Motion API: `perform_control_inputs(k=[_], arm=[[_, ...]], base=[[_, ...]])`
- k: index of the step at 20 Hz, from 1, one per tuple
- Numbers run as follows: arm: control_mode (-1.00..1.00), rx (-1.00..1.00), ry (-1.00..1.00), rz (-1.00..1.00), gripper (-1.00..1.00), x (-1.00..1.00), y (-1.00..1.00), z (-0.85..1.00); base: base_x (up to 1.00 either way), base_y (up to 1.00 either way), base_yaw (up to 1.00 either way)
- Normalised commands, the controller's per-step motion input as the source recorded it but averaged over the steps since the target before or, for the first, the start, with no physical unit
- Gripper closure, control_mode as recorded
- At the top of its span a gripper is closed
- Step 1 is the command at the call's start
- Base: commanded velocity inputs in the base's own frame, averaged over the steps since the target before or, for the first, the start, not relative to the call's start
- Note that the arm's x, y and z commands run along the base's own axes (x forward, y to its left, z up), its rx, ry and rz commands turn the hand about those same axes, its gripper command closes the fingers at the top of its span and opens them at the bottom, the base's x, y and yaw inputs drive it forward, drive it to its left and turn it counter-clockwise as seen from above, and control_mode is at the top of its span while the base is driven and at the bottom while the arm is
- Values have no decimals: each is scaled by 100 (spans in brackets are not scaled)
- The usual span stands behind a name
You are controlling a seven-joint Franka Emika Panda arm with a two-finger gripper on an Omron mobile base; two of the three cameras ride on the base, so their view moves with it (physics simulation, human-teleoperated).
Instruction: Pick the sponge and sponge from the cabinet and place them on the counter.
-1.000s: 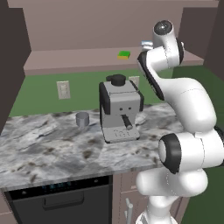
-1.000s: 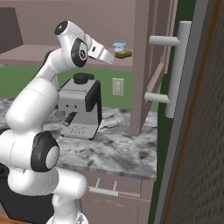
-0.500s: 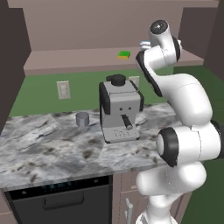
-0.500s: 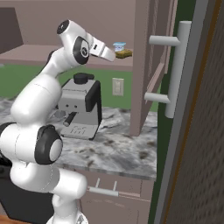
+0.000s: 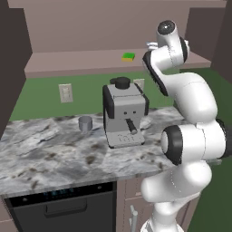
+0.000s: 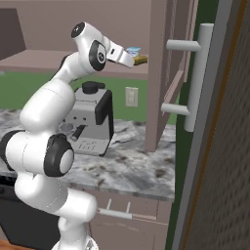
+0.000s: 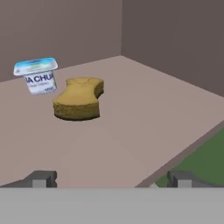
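The arm is reaching high into the open cabinet (image 5: 90,27), and its tool (image 7: 111,178) is hovering just over the front edge of the cabinet shelf (image 7: 144,113) with the two dark tips spread as wide as they go and nothing between them; that wide, empty stance is fitting an approach, since the tan sponge (image 7: 78,98) is lying flat ahead of the tips, apart from them and a little off to one side in the hand view. The tool is probably pointing along the shelf so that the tips can slide in on either side of the block. A small white cup (image 7: 37,75) with a blue rim is standing upright just beside that sponge, on its far side, so the closing move is needing care not to knock it. The green sponge (image 5: 128,56) is resting on the same shelf well apart from the tan one, further toward the arm's left, so it is likely waiting as the second pick. Down below, the bench (image 5: 45,149) is carrying one coffee machine (image 5: 124,113) and one small grey cup (image 5: 85,123), with bare marble to the left of the cup where the blocks could be set. Counting: two sponges, both in the cabinet and neither on the bench yet, one white cup, one grey cup, one coffee machine.
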Motion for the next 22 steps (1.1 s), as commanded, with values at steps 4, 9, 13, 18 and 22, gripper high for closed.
perform_control_inputs(k=[4, 9, 13, 18, 22], arm=[[-100, 0, 0, 1, -100, 18, -16, 0], [-100, 0, 0, 1, -100, 16, -12, 0], [-100, 0, 0, 3, -100, 17, -4, -1], [-100, 0, 0, 3, -100, 20, 0, -1], [-100, 0, 1, 3, -100, 21, 0, 0]], base=[[0, 0, 0], [0, 0, 0], [0, 0, 0], [0, 0, 0], [0, 0, 0]])
